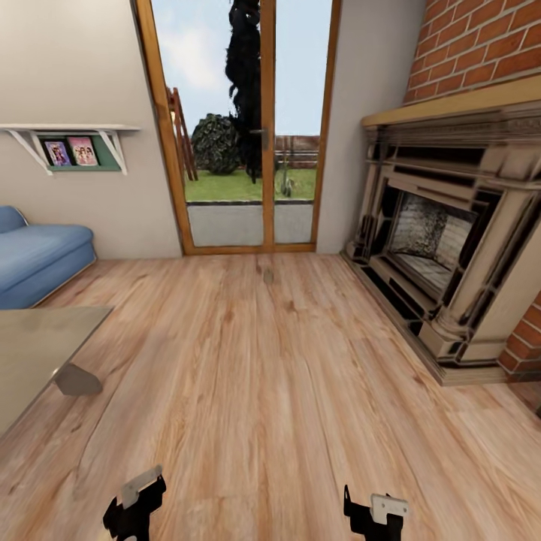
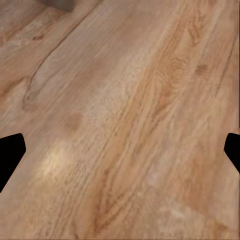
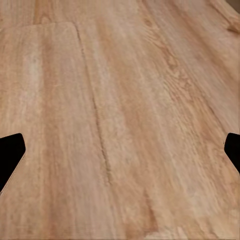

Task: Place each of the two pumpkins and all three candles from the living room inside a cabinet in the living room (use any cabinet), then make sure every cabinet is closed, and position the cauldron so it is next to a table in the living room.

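Note:
The grey glossy table (image 1: pixel 34 353) juts in at the left of the head view, one slanted leg (image 1: pixel 75 380) showing under its corner. My left gripper (image 1: pixel 134 509) and right gripper (image 1: pixel 376 515) hang low over the wood floor at the bottom of that view. In the left wrist view the left gripper (image 2: pixel 120 155) is open, fingertips (image 2: pixel 10 155) far apart over bare planks. The right gripper (image 3: pixel 120 155) is likewise open above the floor, with nothing between its fingers. The pumpkins, candles, cabinet and cauldron are out of view.
A carved stone fireplace (image 1: pixel 443 240) on a brick wall lines the right side. Straight ahead stands a glass door (image 1: pixel 248 128) in a wood frame. A blue sofa (image 1: pixel 37 255) sits at the left, under a wall shelf (image 1: pixel 71 146). Wood floor (image 1: pixel 263 361) stretches between them.

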Motion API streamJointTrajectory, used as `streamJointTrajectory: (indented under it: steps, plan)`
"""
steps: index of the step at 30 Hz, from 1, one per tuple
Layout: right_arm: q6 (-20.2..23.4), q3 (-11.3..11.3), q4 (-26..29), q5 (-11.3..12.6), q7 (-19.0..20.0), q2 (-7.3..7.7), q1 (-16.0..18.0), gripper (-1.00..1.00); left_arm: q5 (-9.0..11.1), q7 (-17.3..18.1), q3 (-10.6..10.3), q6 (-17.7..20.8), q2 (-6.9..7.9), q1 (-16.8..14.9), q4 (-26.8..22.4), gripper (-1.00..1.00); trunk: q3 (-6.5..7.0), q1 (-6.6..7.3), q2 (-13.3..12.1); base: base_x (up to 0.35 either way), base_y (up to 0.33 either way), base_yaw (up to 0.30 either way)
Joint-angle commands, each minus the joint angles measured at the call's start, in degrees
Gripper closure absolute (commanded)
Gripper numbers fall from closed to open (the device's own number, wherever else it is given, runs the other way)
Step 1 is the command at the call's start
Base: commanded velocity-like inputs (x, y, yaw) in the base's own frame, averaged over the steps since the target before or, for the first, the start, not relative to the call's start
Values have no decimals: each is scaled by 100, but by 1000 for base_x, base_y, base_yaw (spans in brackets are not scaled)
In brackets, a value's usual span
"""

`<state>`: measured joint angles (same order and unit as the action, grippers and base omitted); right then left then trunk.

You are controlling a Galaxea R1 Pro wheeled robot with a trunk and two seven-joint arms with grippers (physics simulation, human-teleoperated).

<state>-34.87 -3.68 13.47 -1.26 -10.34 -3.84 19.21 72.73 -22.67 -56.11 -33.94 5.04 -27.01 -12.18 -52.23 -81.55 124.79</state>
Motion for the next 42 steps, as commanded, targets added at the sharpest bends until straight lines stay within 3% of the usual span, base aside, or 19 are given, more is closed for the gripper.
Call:
streamJointTrajectory:
  steps: [1,18,31,42]
  plan:
    - [-22,-36,-3,-14,10,-7,3,-100,16,-54,-49,-8,6,-2,-17,-100,-5,-3,2,339,0,0]
    - [-182,-42,-15,-14,6,-3,3,-100,22,-53,-49,33,6,-6,-13,-100,82,-3,2,324,38,-173]
    - [-284,-45,-43,-6,6,4,3,-100,23,-53,-50,54,-4,-4,-13,-100,157,-3,2,34,8,-245]
    - [-284,-56,-38,24,6,-2,3,-100,22,-54,-52,368,-165,-5,108,-100,201,-3,2,232,156,-271]
